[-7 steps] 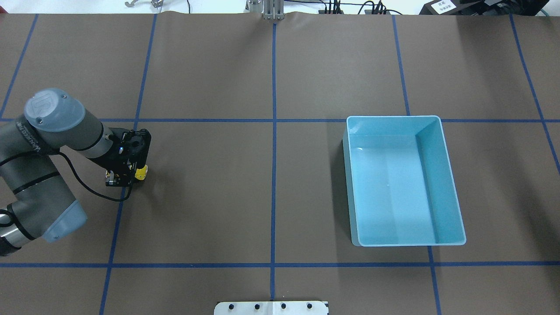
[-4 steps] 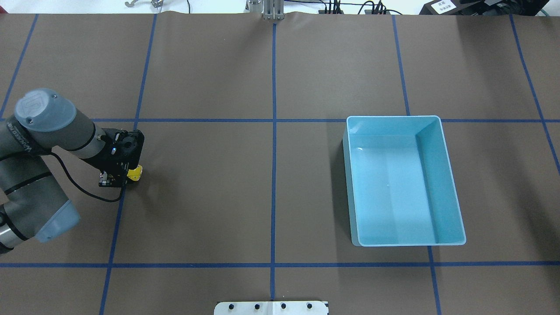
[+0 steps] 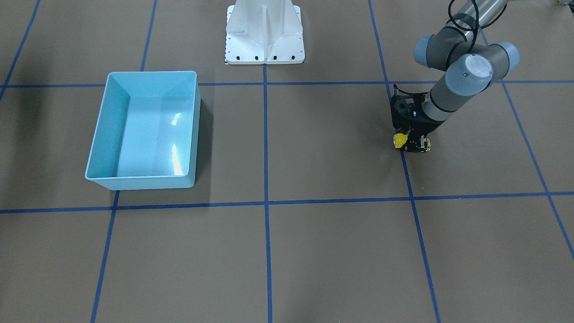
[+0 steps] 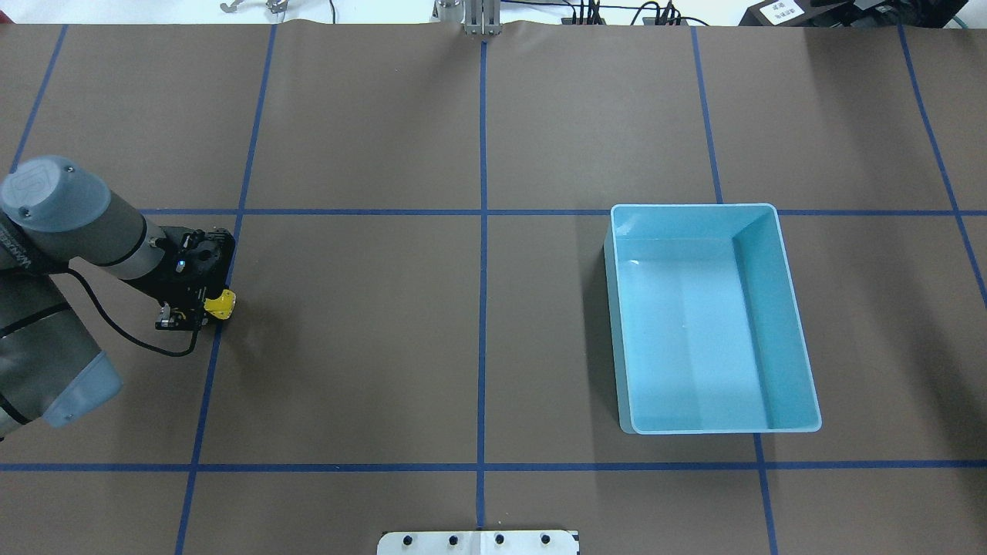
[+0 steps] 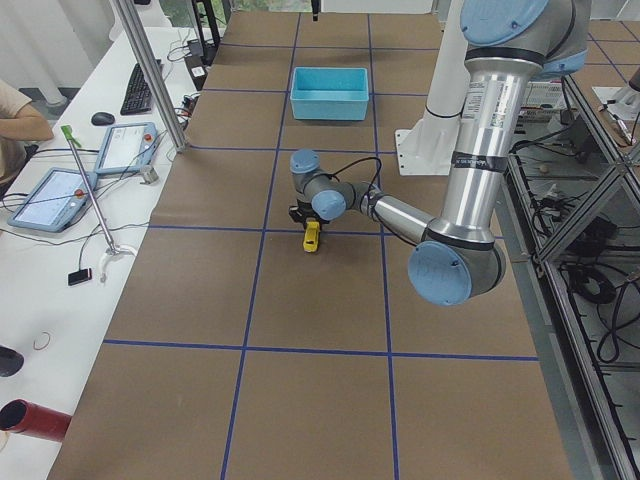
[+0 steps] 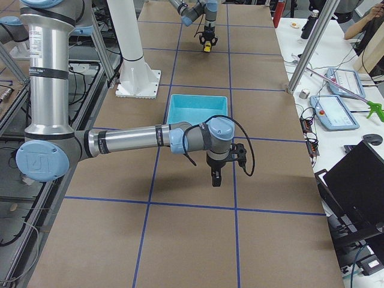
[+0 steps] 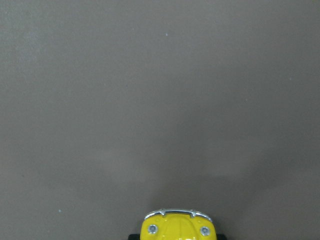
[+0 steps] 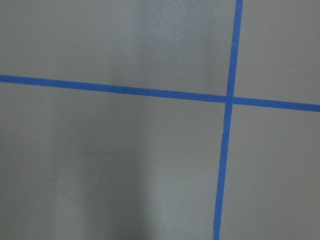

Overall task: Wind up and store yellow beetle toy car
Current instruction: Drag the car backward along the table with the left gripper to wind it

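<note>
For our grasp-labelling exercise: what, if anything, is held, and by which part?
The left gripper holds the yellow beetle toy car around its middle; both ends stick out past the fingers.

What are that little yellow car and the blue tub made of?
The yellow beetle toy car looks like glossy painted metal or hard plastic, with a chrome-like bumper; which, I cannot tell. The light blue bin looks like smooth moulded plastic: its floor mirrors the lights.

You will find little to read here. On the right arm's round blue-grey joint cap [image 6: 39, 161], well nearer the exterior right camera than the light blue rectangular plastic bin [image 6: 198, 108], stands a "UR" logo. The white lettering along that arm's upright silver tube [image 6: 37, 51] is too small to read. So is the print on the white paper label [image 4: 775, 9], far beyond the bin's far right corner.
</note>
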You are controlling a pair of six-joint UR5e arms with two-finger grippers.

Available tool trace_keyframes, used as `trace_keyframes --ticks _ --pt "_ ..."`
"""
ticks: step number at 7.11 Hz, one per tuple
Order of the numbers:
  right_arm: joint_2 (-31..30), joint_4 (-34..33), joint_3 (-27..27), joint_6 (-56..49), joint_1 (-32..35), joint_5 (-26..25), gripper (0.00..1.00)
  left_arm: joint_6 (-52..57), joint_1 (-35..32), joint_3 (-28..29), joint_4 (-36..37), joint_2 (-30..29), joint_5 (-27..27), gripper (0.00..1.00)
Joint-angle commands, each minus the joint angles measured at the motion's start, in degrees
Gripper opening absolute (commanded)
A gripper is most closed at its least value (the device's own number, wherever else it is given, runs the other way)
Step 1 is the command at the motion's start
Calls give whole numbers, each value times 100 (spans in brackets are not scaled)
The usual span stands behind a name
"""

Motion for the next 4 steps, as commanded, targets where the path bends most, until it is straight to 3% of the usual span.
trace_keyframes --ticks 1,4 --pt "-5 0 1 0 0 0 100 80 -87 -3 -101 139 -72 2" --pt "-5 0 1 0 0 0 100 308 -237 -3 -128 367 -256 2"
